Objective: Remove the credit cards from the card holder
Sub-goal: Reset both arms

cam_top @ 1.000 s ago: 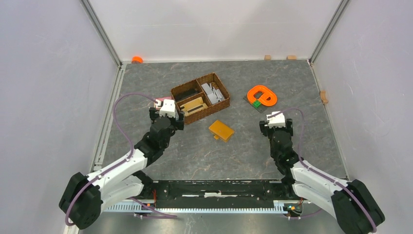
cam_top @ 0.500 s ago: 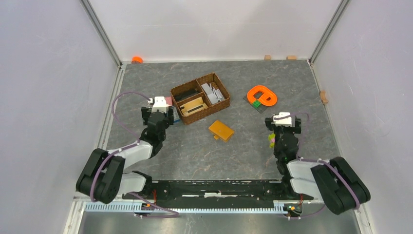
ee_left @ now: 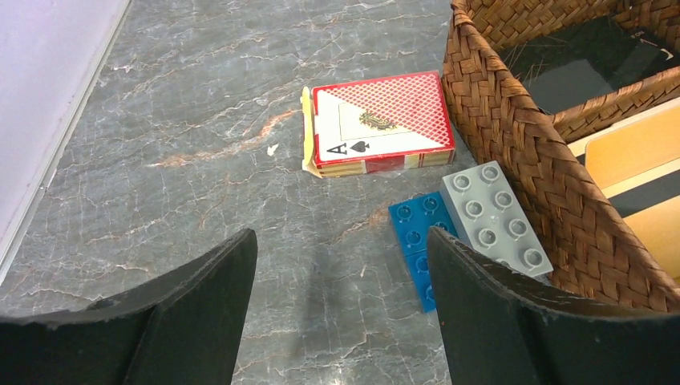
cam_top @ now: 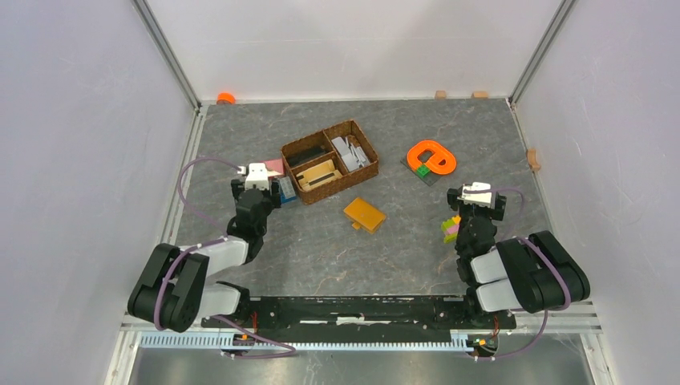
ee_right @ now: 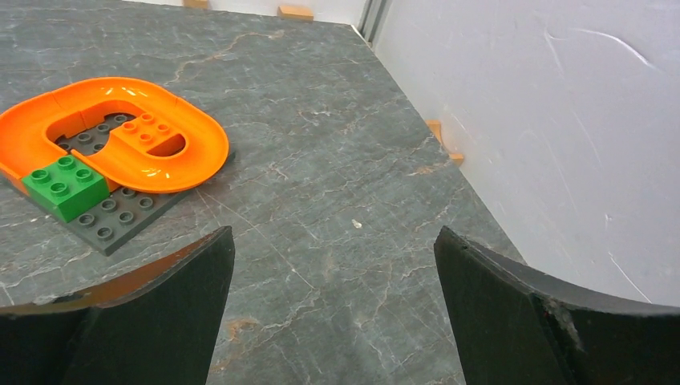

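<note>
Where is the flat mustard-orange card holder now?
In the top view, the card holder lies near the middle of the grey table, just below the right end of the brown wicker basket.

Bare surface [cam_top: 321, 249] is left on every side of the wallet [cam_top: 365, 214], widest toward the near edge. Toward the far edge the way is barred by the basket [cam_top: 341, 184], with a card deck [ee_left: 377, 124] and blocks [ee_left: 491, 212] crowded at its left wall.

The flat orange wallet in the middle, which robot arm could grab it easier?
Probably the right. Both open grippers are similarly far from the flat mustard-orange card holder, but the left gripper sits close beside the brown wicker basket, while the right gripper has bare table toward it.
</note>
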